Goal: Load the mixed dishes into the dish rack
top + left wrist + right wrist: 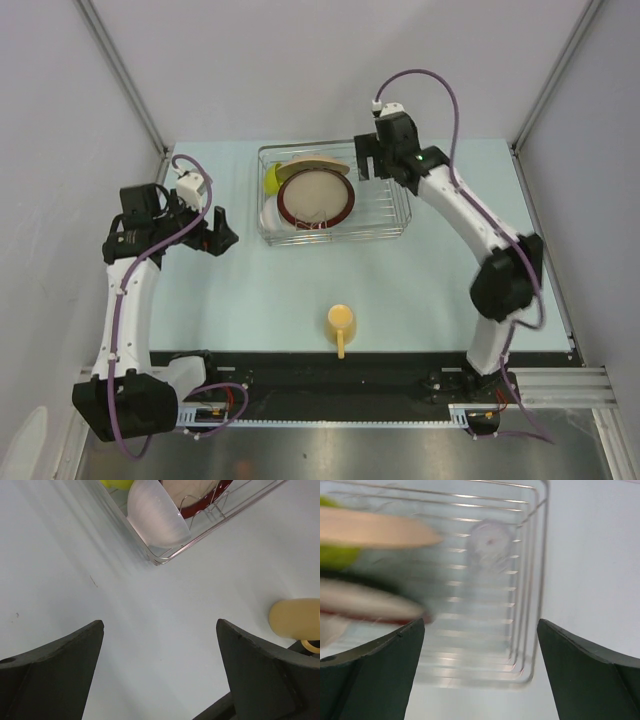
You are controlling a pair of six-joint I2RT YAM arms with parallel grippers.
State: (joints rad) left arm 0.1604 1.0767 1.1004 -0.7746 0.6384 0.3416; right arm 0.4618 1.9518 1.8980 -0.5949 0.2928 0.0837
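Observation:
The silver wire dish rack [390, 228] stands at the back middle of the table. In it a large plate with a red-brown rim [316, 197] leans upright, with a lime-green bowl [271, 178] and a white bowl [269, 214] at its left end. A clear glass [490, 540] lies blurred on the rack's floor in the right wrist view. A yellow mug [341, 322] sits alone on the table near the front edge. My right gripper [366, 165] hovers open over the rack's back right part. My left gripper [218, 230] is open and empty, left of the rack.
A tan dish edge [322, 161] shows behind the plate in the rack. The left wrist view shows the rack's near corner [162, 560], the white bowl [157, 517] and the mug [295, 618] at the right. Frame posts and grey walls surround the table.

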